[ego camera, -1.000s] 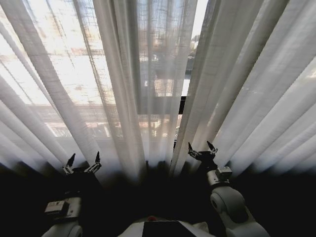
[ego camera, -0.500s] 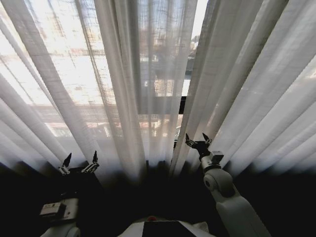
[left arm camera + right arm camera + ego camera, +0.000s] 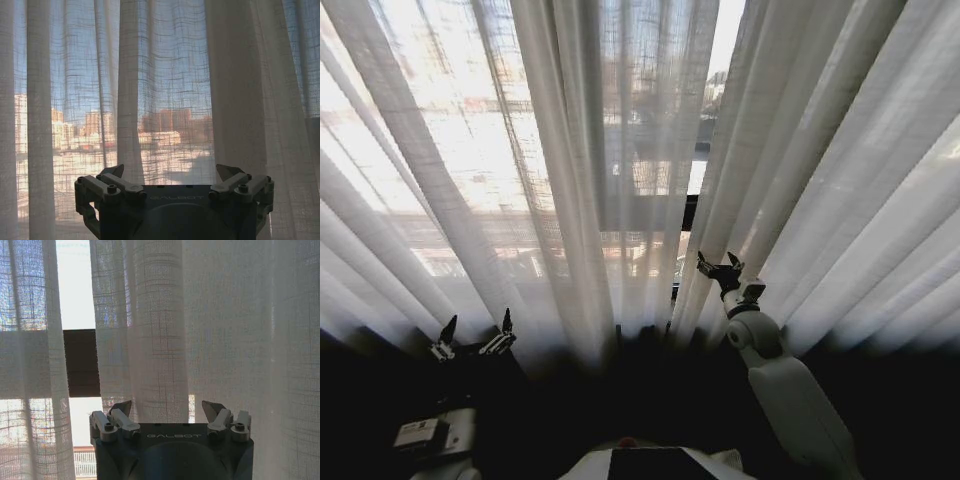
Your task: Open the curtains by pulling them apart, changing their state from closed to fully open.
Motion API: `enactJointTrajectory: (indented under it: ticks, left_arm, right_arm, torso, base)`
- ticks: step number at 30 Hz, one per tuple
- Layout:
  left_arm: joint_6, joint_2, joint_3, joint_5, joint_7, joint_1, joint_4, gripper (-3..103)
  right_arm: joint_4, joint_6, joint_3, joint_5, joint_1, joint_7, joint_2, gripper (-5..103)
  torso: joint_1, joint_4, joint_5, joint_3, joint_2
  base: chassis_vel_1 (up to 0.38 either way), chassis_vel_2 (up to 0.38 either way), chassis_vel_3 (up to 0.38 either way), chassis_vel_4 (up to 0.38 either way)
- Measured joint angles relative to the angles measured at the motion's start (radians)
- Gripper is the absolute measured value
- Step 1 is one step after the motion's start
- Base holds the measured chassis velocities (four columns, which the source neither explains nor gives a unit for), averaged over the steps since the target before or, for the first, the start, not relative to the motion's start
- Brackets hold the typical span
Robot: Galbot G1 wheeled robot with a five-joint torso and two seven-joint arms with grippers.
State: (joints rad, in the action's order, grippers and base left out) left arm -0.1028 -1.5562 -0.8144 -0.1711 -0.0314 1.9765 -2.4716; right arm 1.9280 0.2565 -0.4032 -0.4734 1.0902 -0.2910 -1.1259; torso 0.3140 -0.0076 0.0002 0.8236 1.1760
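Observation:
The sheer white curtains hang closed across the window, a left panel [image 3: 560, 180] and a right panel [image 3: 820, 190] nearly meeting at a narrow gap [image 3: 725, 40]. My right gripper [image 3: 720, 267] is open, raised against the inner edge of the right panel. In the right wrist view its fingers [image 3: 167, 407] stand apart with a hanging pleat [image 3: 155, 340] just beyond them, not pinched. My left gripper [image 3: 474, 333] is open, low on the left in front of the left panel. Its spread fingers [image 3: 172, 175] face pleated fabric [image 3: 130, 100] without touching it.
A dark window frame bar [image 3: 80, 362] shows through the gap between the panels. Buildings show through the fabric [image 3: 165, 122]. Below the curtain hems the floor area is in deep shadow [image 3: 640, 400]. My own white body [image 3: 650, 465] sits at the lower edge.
My right gripper has reached forward to the right panel's inner edge, still open. The left gripper has drifted slightly left. The curtains hang the same.

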Motion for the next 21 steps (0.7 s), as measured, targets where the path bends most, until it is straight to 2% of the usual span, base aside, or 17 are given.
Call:
enactJointTrajectory:
  ticks: [1, 2, 5, 7, 11, 14, 17, 19, 21]
  left_arm:
    - [-0.002, -0.003, 0.0, 0.002, -0.001, 0.002, -0.001, 100]
    - [-0.002, -0.003, 0.0, 0.002, -0.001, 0.002, -0.001, 100]
    - [-0.009, -0.003, 0.0, 0.003, -0.001, 0.003, -0.002, 100]
    - [-0.013, -0.002, 0.0, 0.003, -0.002, 0.002, 0.002, 100]
    - [-0.031, 0.0, 0.0, 0.002, -0.002, -0.004, 0.016, 100]
    - [-0.032, -0.007, 0.002, 0.002, -0.002, -0.009, 0.015, 100]
    - [-0.019, -0.011, 0.001, -0.001, -0.003, -0.027, -0.004, 100]
    - [-0.015, -0.011, 0.0, -0.002, -0.003, -0.031, -0.007, 100]
    - [0.0, -0.004, -0.002, 0.0, -0.003, -0.055, -0.016, 100]
  right_arm:
    - [0.001, 0.0, 0.002, 0.0, 0.0, 0.0, 0.001, 78]
    - [0.001, 0.0, 0.002, 0.0, 0.0, 0.0, 0.001, 78]
    - [0.015, -0.001, 0.001, 0.001, 0.01, 0.0, -0.002, 61]
    - [0.021, -0.001, -0.001, 0.002, 0.016, 0.0, -0.005, 61]
    - [0.041, -0.004, -0.008, 0.005, 0.044, 0.0, -0.008, 40]
    - [0.047, -0.005, -0.008, 0.005, 0.048, 0.001, -0.004, 34]
    - [0.056, -0.006, -0.017, 0.006, 0.047, 0.001, -0.006, 18]
    - [0.057, -0.006, -0.019, 0.006, 0.046, 0.001, -0.007, 18]
    - [0.061, -0.009, -0.03, 0.008, 0.054, 0.002, -0.022, 8]
  torso:
    - [0.0, 0.0, 0.0, 0.0, 0.0]
    - [0.0, 0.0, 0.0, 0.0, 0.0]
    - [0.0, 0.0, 0.0001, 0.0, 0.0]
    - [0.0, 0.0, 0.0002, 0.0, 0.0]
    - [0.0, -0.0001, 0.0, 0.0, 0.0]
    - [0.0, -0.0001, -0.0001, 0.0, 0.0]
    - [0.0, 0.0, 0.0, 0.0, 0.0]
    - [0.0, 0.0, 0.0001, 0.0, 0.0]
    - [0.0, 0.0001, 0.0001, 0.0, 0.0]
  base:
    - [0.0, 0.0, 0.0, 0.0]
    - [0.0, 0.0, 0.0, 0.0]
    - [0.0, 0.0, 0.0, 0.0]
    - [0.0, 0.0, 0.0, 0.0]
    - [0.0, 0.0, 0.0, 0.0]
    - [0.0, 0.0, 0.0, 0.0]
    - [0.0, 0.0, 0.0, 0.0]
    - [0.0, 0.0, 0.0, 0.0]
    - [0.0, 0.0, 0.0, 0.0]
